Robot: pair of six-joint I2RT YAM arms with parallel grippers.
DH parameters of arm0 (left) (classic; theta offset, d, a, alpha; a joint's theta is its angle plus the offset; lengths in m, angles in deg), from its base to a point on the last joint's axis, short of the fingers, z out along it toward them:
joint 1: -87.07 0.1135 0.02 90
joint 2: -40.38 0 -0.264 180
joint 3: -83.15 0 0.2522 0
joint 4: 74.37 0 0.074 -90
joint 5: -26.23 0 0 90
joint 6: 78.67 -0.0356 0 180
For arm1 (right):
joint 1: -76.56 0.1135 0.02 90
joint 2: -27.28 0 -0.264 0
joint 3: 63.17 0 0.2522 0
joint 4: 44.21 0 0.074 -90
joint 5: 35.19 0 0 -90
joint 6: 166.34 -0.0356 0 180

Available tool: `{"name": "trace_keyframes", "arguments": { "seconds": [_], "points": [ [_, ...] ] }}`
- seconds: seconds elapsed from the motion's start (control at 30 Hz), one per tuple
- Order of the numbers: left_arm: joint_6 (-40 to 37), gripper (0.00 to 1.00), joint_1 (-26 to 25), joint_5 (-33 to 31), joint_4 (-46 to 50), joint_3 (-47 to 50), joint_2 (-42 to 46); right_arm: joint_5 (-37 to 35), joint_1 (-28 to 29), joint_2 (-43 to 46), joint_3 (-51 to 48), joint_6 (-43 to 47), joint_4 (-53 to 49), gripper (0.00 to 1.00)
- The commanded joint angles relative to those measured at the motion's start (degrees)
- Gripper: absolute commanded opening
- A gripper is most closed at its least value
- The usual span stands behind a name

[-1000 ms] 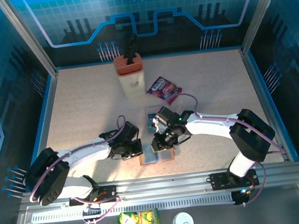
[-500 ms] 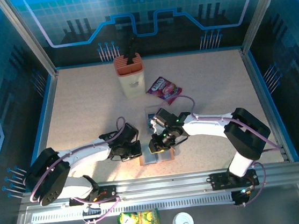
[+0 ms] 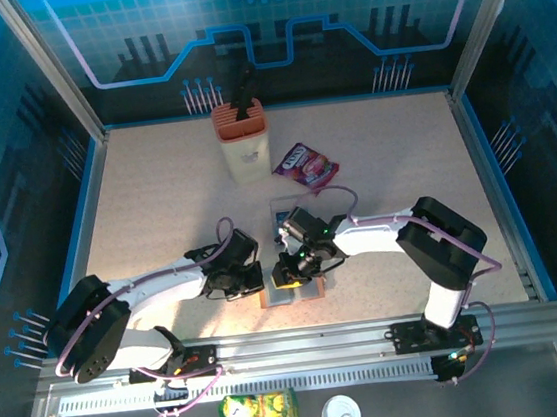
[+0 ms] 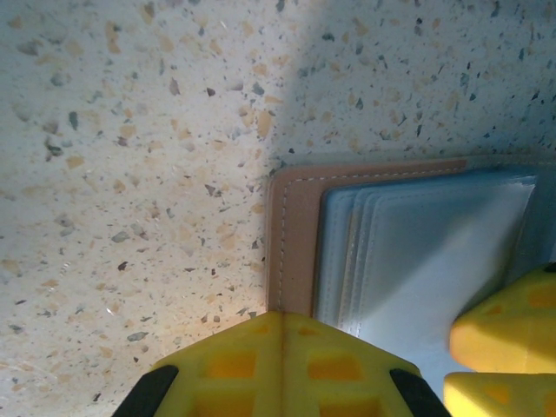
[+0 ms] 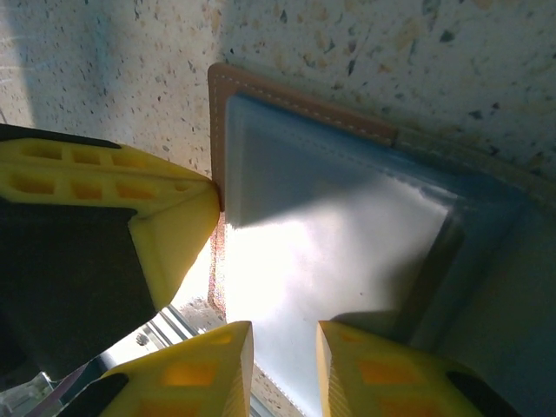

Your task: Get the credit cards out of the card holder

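Seen from above, the small salmon-brown leather-like folding card holder lies open on the speckled worktop near the front edge, between the two arms. The left claw meets its left edge and the right claw stands over its middle, hiding most of it. Just behind the right claw a thin teal plastic card lies flat, partly covered by the arm. Farther back are a purple snack packet and a cream tub with an orange top. In the left wrist view, the left claw has its yellow fingers pressed together, with nothing between them, and their tips sit at the holder's stitched salmon border. The stacked grey-blue clear sleeves spread to the right, where the right claw is cut off by the frame. In the right wrist view, the right claw has its fingers a narrow gap apart, directly over the sleeves. Whether they nip a sleeve cannot be told. The left claw touches the holder's left border. Glare whitens the sleeves, so any cards inside are impossible to make out.
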Motion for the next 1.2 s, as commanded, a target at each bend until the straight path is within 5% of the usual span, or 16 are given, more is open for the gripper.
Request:
{"name": "trace_keyframes", "arguments": {
  "seconds": [0.0, 0.43, 0.9, 1.17],
  "points": [
    [0.91, 0.0, 0.47, -1.62, 2.73, 0.82, 0.9, -1.09, 0.73, 0.43, -0.95, -0.34, -0.13, 0.26],
    [0.62, 0.0, 0.55, -1.4, 2.99, 0.06, -0.11, -2.11, -0.62, 3.04, -4.72, 0.46, -0.55, 0.25],
    [1.18, 0.0, 0.53, -1.97, 6.1, -3.36, 3.72, 4.62, -3.76, 3.51, -12.81, -5.7, 16.98, 0.25],
    [5.79, 0.27, 0.42, 2.77, 2.35, -2.14, 10.34, 6.64, -5.05, 2.94, -15.67, -8.14, 23.19, 0.24]
  ]
}}
